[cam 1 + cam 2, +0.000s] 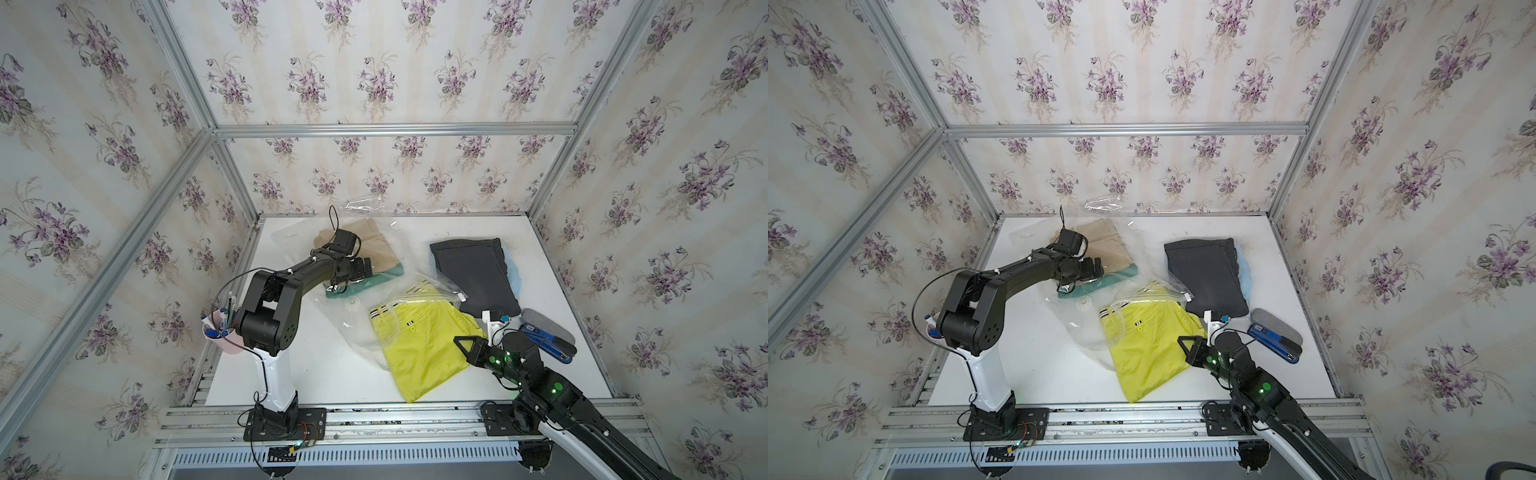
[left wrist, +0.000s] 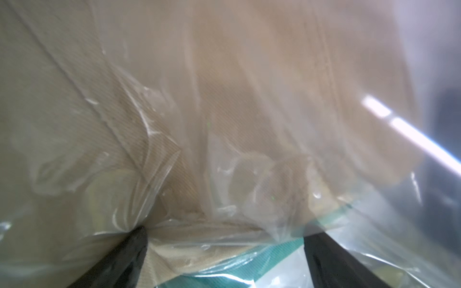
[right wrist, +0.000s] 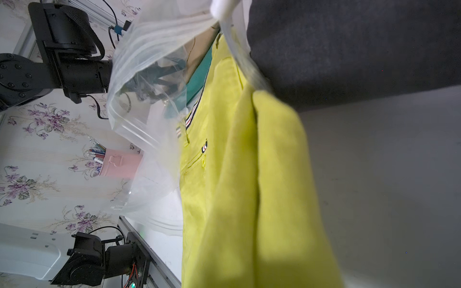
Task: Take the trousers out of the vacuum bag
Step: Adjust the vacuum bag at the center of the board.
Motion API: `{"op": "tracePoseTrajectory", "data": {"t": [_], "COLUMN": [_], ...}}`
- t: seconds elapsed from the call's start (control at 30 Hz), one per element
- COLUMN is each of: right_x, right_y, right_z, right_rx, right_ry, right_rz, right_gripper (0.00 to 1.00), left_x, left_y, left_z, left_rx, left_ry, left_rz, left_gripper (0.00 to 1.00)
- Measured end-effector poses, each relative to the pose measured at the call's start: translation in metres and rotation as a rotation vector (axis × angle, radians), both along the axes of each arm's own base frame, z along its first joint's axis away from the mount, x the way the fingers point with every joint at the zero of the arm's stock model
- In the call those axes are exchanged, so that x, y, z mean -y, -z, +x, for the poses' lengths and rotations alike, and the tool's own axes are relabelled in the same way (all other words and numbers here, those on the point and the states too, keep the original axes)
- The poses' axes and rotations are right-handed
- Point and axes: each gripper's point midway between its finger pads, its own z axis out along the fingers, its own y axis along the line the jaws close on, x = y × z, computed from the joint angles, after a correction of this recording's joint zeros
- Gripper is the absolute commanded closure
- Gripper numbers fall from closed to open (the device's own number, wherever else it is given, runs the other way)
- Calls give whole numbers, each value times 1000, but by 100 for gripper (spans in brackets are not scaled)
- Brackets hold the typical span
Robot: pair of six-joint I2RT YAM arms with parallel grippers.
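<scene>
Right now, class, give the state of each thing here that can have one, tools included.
vacuum bag: mouth open, crumpled.
tan trousers: inside the bag.
teal trousers: inside, under the tan pair.
yellow-green trousers: mostly out, waistband at bag mouth.
black trousers: out, atop light blue trousers.
left tool: open, at the tan trousers.
right tool: shut, gripping yellow-green trousers.

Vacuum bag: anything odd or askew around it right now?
Yes. The yellow-green trousers lie skewed, waistband inside the mouth of the vacuum bag, hem at the front edge of the table. The left gripper sits open on top of the bag over the tan trousers.
</scene>
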Motion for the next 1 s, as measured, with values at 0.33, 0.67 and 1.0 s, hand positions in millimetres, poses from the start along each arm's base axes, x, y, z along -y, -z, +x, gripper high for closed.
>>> {"op": "tracePoseTrajectory", "data": {"t": [0.33,0.67,1.0], "right_x": [13,37,52], "right_y": [-15,-12,-27], "right_z": [-15,-22,-20], "right_rx": [-32,-103,-107], "right_ry": [22,152,231], "right_rz": [2,0,-24], "right_gripper": [100,100,100], "left_x": [-21,-50,42], "left_y": [-1,-63,-142], "left_z": [47,50,-65], "left_rx": [14,102,196], "left_ry": [-25,-62,204], "left_rz": [38,42,-90], "left_gripper": [0,0,0]}}
